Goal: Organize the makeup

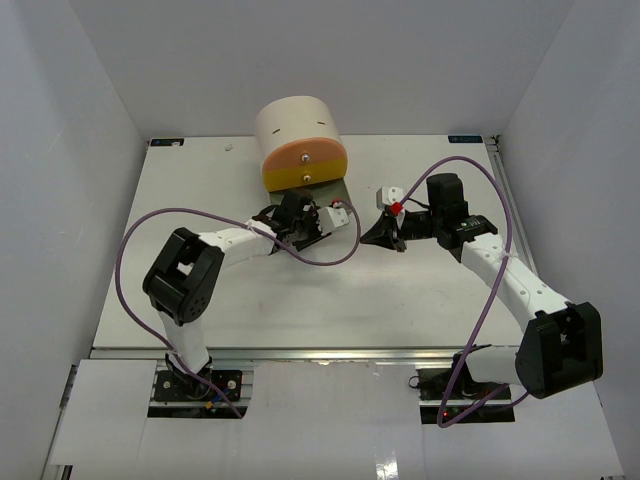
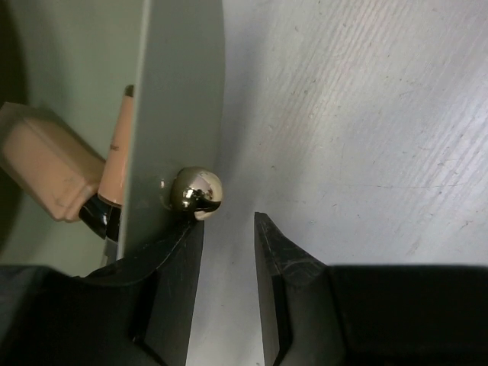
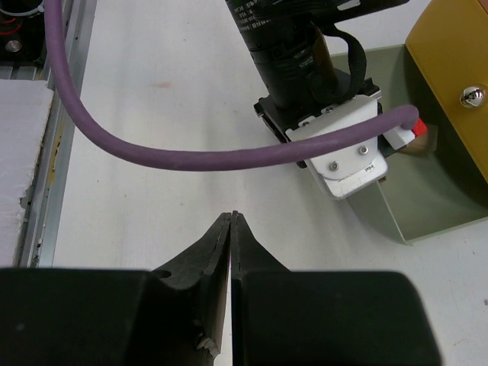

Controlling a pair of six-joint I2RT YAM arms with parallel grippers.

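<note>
The grey drawer point(image 1: 343, 192) of the cream cylinder stands pulled out. In the left wrist view its front panel point(image 2: 177, 99) shows edge-on with a shiny round knob point(image 2: 196, 193). Behind the panel lie two tan black-capped bottles point(image 2: 44, 169), partly hidden. My left gripper point(image 2: 229, 223) is open and empty; its left finger point(image 2: 179, 267) touches the panel just below the knob, which is not between the jaws. My right gripper point(image 3: 232, 216) is shut and empty over bare table, short of the drawer point(image 3: 415, 198). The other makeup is out of view.
The cream cylinder point(image 1: 297, 128) stands at the back with orange and yellow drawer fronts point(image 1: 305, 170). The yellow front point(image 3: 450, 76) with its knob shows in the right wrist view. My left wrist point(image 3: 305, 69) and a purple cable point(image 3: 191, 152) lie between my right gripper and the drawer.
</note>
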